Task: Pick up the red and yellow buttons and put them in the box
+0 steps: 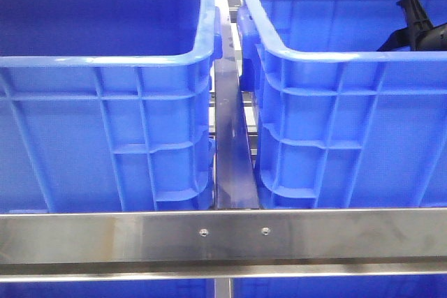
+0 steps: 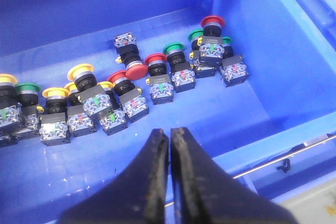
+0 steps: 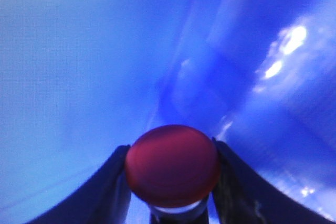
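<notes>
Inside, my left crate (image 2: 294, 51) holds red, yellow and green buttons (image 2: 131, 85) under the closed, empty left gripper (image 2: 170, 145) (six o'clock), while the right gripper (image 3: 170, 182) clamps a red button (image 3: 171, 164).

Red button (image 3: 172, 165) between right gripper (image 3: 170, 182) fingers

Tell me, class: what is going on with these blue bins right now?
The right gripper holds a red mushroom-head push button inside a blue plastic bin. The left gripper, fingers together and empty, hovers over a row of red, yellow and green push buttons lying on another bin's floor.
</notes>
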Action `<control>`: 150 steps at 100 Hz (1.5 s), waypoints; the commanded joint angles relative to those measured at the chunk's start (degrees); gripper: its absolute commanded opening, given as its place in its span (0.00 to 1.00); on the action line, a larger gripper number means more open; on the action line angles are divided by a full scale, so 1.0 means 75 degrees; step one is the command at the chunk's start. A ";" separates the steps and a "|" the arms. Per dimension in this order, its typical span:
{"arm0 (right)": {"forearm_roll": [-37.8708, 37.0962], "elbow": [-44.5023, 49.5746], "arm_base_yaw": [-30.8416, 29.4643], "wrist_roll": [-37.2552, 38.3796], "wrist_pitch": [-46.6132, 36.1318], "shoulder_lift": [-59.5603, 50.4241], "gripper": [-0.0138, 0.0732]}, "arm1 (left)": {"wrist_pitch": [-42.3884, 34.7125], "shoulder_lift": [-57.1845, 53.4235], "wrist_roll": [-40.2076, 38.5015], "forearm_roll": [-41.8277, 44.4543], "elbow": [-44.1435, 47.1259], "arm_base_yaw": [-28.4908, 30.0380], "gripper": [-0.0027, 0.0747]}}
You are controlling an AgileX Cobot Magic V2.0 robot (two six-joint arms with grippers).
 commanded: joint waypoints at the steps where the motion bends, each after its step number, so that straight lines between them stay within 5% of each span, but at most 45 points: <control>1: 0.0329 -0.0253 -0.0033 -0.0054 0.0449 -0.0380 0.38 | -0.0496 -0.0027 -0.0007 0.0159 -0.0207 -0.0059 0.01; 31: 0.0329 -0.0253 -0.0033 -0.0054 0.0276 -0.0380 0.73 | -0.0496 -0.0027 -0.0007 0.0159 -0.0207 -0.0059 0.01; 72: 0.0329 -0.0253 -0.0033 -0.0097 -0.0265 -0.0459 0.73 | -0.0496 -0.0027 -0.0007 0.0159 -0.0207 -0.0059 0.01; 115: 0.0263 -0.0231 -0.0033 -0.1204 -0.1457 -0.1297 0.73 | -0.0514 -0.0027 -0.0007 0.0159 -0.0207 -0.0059 0.01; 150: -0.1352 -0.0061 -0.0020 -0.1833 -0.1251 -0.2196 0.73 | -0.0549 -0.0027 -0.0007 0.0159 -0.0207 -0.0059 0.01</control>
